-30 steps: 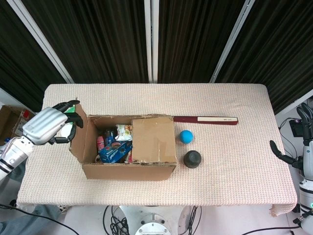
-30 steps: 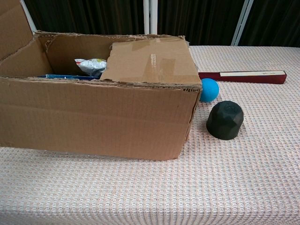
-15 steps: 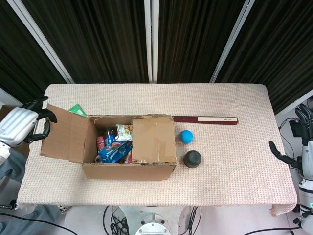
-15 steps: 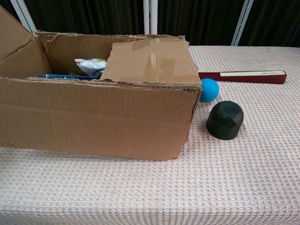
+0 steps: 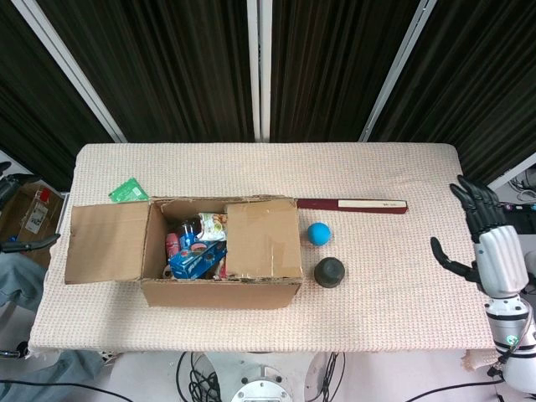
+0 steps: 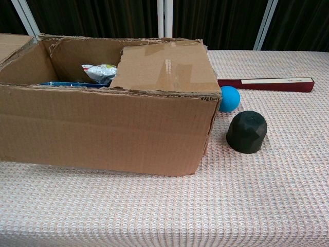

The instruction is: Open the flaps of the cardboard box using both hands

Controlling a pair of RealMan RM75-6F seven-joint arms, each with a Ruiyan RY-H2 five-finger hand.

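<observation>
The cardboard box stands on the left half of the table, and the chest view shows it up close. Its left flap lies folded out flat. The right flap still covers the right half. Packets and a blue carton show inside. Only dark fingers of my left hand show at the frame's left edge, spread, just off the left flap's outer edge. My right hand hovers over the table's right edge, fingers spread, holding nothing. Neither hand shows in the chest view.
A blue ball and a dark cap-shaped object sit just right of the box. A long maroon case lies behind them. A green packet lies behind the left flap. Another carton stands off the table's left side.
My left hand swung the left flap from upright down to flat, let go and withdrew leftward almost out of view. My right hand came in over the table's right edge.
</observation>
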